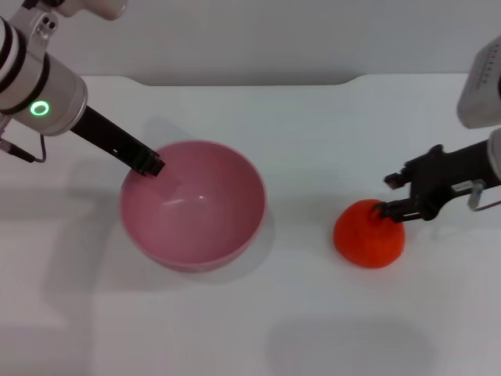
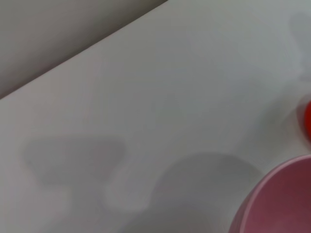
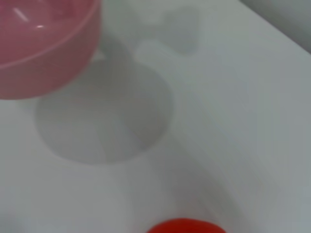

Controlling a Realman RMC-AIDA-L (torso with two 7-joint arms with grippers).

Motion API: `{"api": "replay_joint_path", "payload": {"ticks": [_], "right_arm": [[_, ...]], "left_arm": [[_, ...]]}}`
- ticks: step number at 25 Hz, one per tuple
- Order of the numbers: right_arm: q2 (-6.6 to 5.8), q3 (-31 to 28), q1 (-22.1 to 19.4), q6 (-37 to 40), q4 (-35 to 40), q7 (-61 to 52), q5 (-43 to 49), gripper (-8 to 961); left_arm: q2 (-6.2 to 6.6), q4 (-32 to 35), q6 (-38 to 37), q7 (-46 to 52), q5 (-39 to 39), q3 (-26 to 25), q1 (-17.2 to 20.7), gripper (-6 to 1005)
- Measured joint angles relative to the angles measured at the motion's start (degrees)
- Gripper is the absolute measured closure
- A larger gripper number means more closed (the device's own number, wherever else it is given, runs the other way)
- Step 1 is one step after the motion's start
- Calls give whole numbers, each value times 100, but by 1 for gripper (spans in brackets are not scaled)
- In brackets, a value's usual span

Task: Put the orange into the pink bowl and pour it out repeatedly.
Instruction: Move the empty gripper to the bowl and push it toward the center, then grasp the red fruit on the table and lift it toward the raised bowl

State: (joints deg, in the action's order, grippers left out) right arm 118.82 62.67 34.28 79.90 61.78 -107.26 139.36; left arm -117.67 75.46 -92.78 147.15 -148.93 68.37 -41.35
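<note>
White table [image 1: 313,125] fills my head view; pink bowl [image 1: 193,205] left of centre, empty; left gripper [image 1: 149,164] at its upper-left rim, jaws clamped on it; orange [image 1: 369,233] lower right; right gripper [image 1: 395,196] just above it, jaws apart.

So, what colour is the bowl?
Pink, glossy and plain; the bowl shows best in the head view.

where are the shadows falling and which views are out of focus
Head view: sharp; soft shadows lie on the white table beside the pink bowl and the orange, with a small glint inside the bowl. Left wrist view: blurred, grey arm shadows cross the table. Right wrist view: blurred too, a round bowl shadow sits under the bowl's edge.
</note>
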Motion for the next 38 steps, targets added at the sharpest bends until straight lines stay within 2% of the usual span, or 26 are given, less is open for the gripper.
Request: {"api": "replay_joint_path", "payload": {"ticks": [8,15,28,38], "right_arm": [[5,588,-25,153,371,-180,-227,420],[9,650,-76,322,786,-320,-206,420],[9,876,-88,280,411,-460,-31,420],[15,1042,-152,-552,136,-675,347,425]], "left_arm": [[-1,-146,53,3,-3,1,-46,948],[0,-203,112,5,-12,-7,-8,946],[-1,-280,181,-2,-18,-1,-4,944],[-12,-295,201,7,-4,54,41,942]]}}
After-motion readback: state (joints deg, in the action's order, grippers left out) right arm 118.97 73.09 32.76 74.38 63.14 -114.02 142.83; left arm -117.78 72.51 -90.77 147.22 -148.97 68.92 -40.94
